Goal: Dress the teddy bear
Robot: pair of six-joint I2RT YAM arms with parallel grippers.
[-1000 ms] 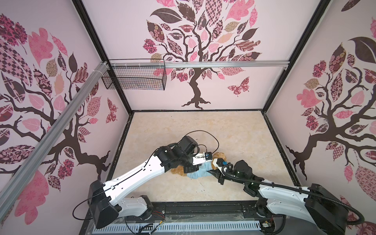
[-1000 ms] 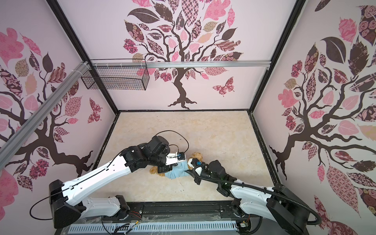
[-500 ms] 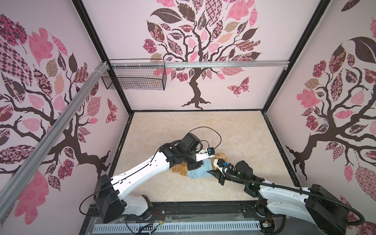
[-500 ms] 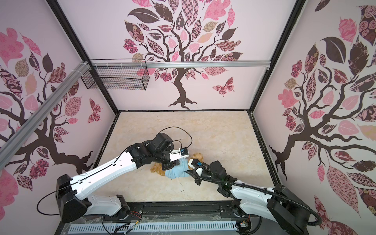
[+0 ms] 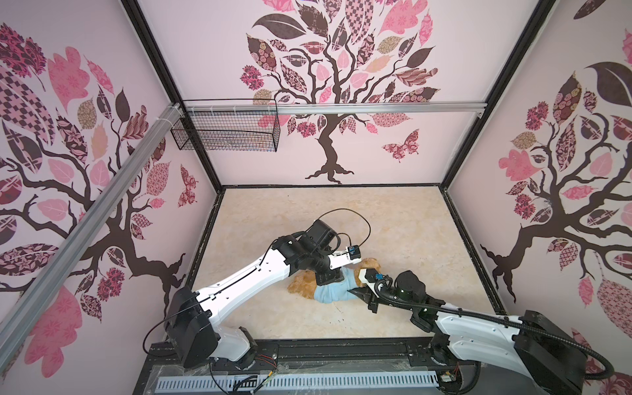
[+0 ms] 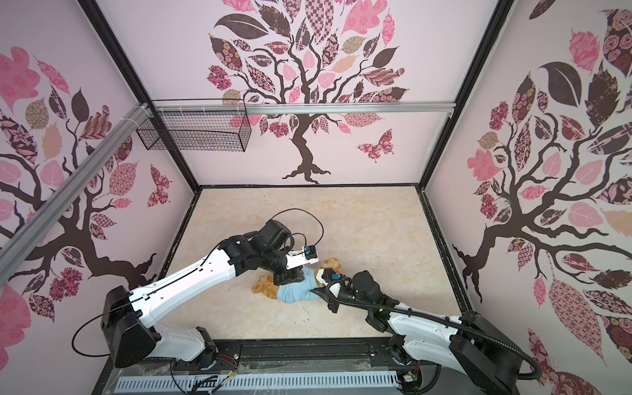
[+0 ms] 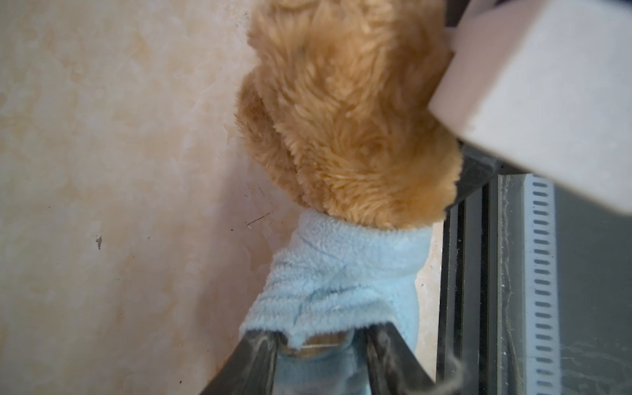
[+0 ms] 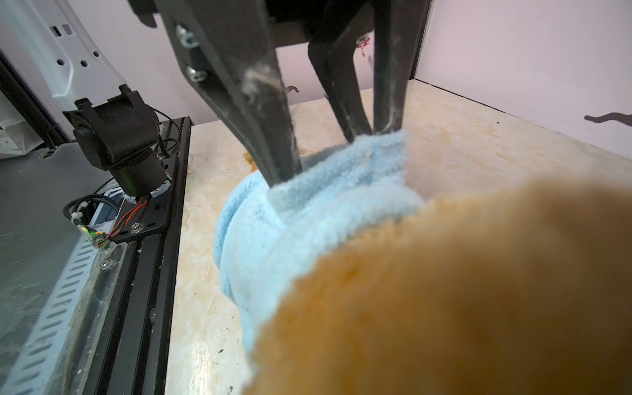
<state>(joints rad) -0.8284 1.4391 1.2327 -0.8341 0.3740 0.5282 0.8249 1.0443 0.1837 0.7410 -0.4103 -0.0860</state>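
The golden-brown teddy bear (image 5: 302,282) (image 6: 265,283) lies on the beige table with a light-blue shirt (image 5: 333,293) (image 6: 294,293) round its body. My left gripper (image 5: 330,275) (image 6: 289,275) points down on the shirt. In the left wrist view the left gripper (image 7: 321,345) stands open, with the shirt's hem (image 7: 342,273) between its fingers. My right gripper (image 5: 354,292) (image 6: 314,292) lies low beside the bear's head, shut, its tips at the shirt's edge. The bear's fur (image 8: 478,290) fills the lower right of the right wrist view and hides the right jaws.
A black wire basket (image 5: 225,131) hangs on the back wall at the left. The black rail (image 5: 342,349) with both arm bases runs along the table's front edge, close to the bear. Patterned walls close in the table on three sides.
The left gripper's jaws have parted and let the shirt go, and the left arm has shifted slightly toward the back. The right arm and the bear have not moved.
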